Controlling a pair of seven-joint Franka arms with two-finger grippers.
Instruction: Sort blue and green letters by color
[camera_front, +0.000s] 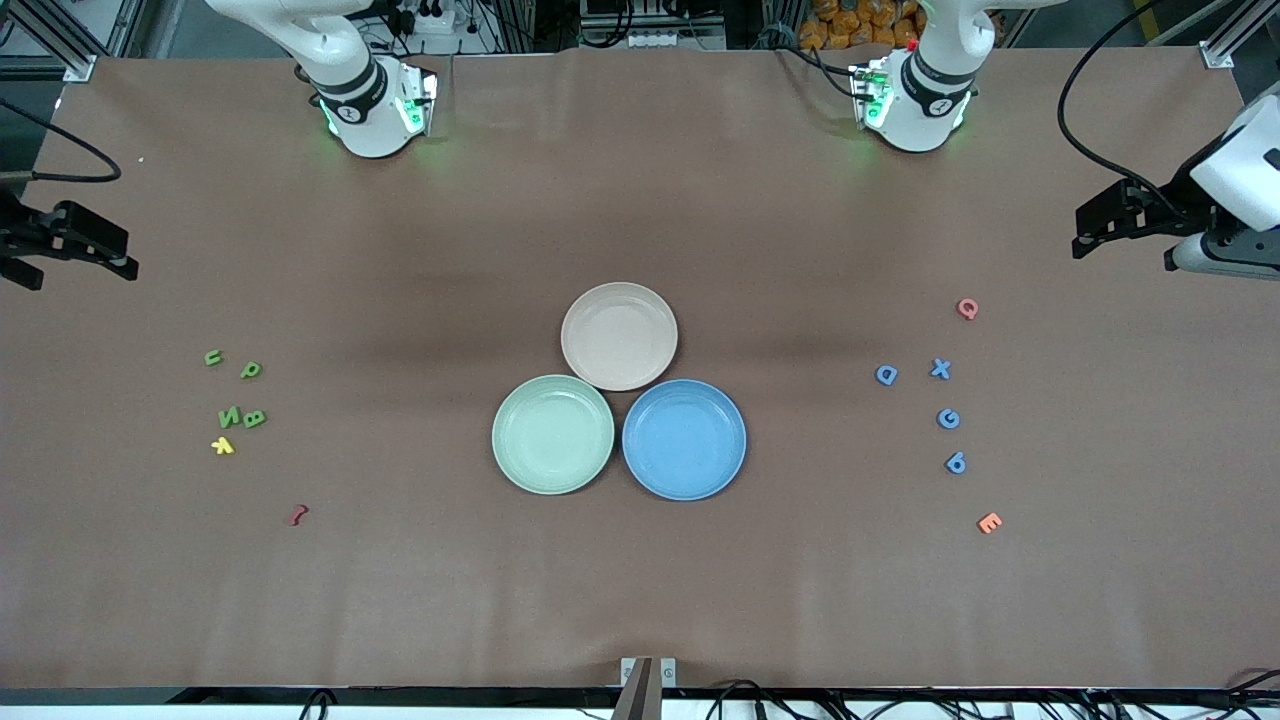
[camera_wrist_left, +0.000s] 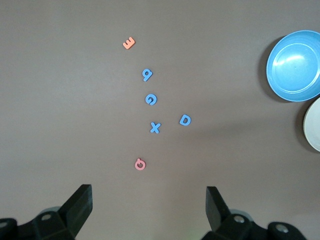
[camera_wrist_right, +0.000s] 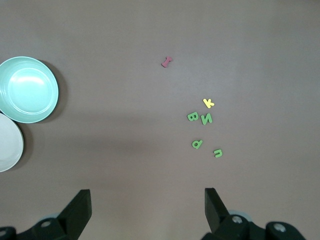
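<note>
Brown paper covers the counter (camera_front: 640, 200), flat and lightly creased. At the right arm's end, the right pincer (camera_front: 95, 250) hangs over the counter edge, released and holding nothing; its fingers (camera_wrist_right: 80, 210) stand wide apart in the right wrist view. That arm waits. Below it lie the green letters: U (camera_front: 213, 357), P (camera_front: 250, 370), N (camera_front: 229, 417) and B (camera_front: 254, 418), the last two just beside each other. A yellow letter (camera_front: 222, 446) lies just beside N, nearer the front camera. A dark red letter (camera_front: 297, 515) lies apart, nearer still.

Three plates touch in a cluster at the counter's middle: a beige plate (camera_front: 619, 336) farthest from the front camera, a green plate (camera_front: 553, 434) toward the right arm's end, a blue plate (camera_front: 684, 439) toward the left arm's end. All three hold nothing.

At the left arm's end lie the blue letters: D (camera_front: 886, 375), X (camera_front: 940, 369), G (camera_front: 948, 419) and P (camera_front: 956, 462), none touching. A pink letter (camera_front: 967, 308) lies farther from the front camera than X; an orange letter (camera_front: 989, 523) lies nearest.

The left pincer (camera_front: 1110, 215) hangs over the counter's end, released and empty, fingers (camera_wrist_left: 82, 205) spread. That arm also waits.
</note>
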